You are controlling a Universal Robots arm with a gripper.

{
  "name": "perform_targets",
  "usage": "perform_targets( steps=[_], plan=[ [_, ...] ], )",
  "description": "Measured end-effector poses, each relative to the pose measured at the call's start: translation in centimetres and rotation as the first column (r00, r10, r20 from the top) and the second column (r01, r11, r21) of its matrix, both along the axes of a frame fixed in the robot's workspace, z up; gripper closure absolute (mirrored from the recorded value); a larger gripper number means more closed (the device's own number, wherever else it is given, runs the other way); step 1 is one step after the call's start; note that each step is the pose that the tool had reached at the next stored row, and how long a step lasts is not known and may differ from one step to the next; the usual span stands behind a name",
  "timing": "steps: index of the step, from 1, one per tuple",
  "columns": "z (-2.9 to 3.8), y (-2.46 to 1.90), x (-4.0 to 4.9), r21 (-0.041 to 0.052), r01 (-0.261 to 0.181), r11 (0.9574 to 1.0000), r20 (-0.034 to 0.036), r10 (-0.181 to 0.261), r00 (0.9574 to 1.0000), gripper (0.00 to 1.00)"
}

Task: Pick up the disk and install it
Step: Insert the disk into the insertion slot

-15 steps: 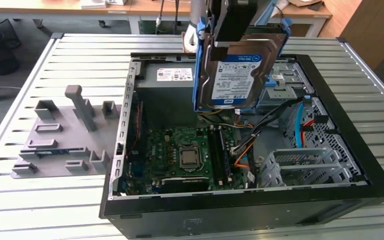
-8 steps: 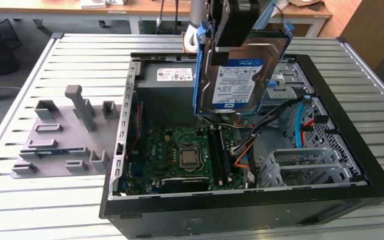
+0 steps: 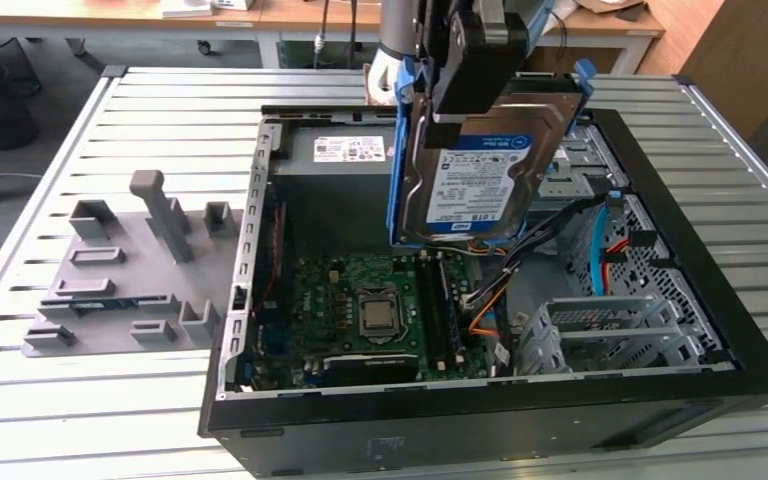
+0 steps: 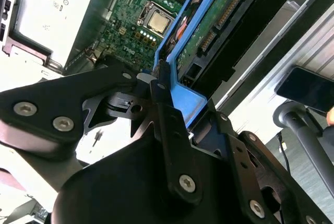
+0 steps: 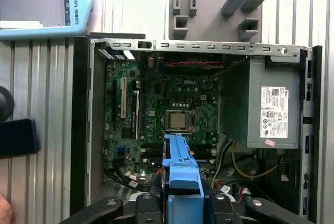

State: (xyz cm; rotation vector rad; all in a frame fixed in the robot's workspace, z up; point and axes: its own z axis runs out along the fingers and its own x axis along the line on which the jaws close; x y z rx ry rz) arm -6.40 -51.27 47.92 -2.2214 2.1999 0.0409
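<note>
1. Disk (image 3: pixel 484 175), a flat rectangular silver hard drive with a white-and-blue label in a blue plastic bracket, is hanging nearly upright above the open black computer case (image 3: pixel 491 420).
2. We are holding it with the black gripper (image 3: pixel 468 100), whose fingers are clamping the bracket's upper edge.
3. It is hovering over the green motherboard (image 3: pixel 357 300), near the grey boxy power supply (image 3: pixel 337 150).
4. The case is lying on its side on the slatted metal bench (image 3: pixel 64 420), and a grey moulded fixture plate (image 3: pixel 117 270) is sitting beside it at the exterior view's left.
</note>
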Motion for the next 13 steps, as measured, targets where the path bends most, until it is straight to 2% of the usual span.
perform_targets(
  steps=[13],
  plan=[
    [-0.01,-0.01,0.01,-0.0031,0.000,1.0000,0.0000,0.000,1.0000,0.64]
  ],
)
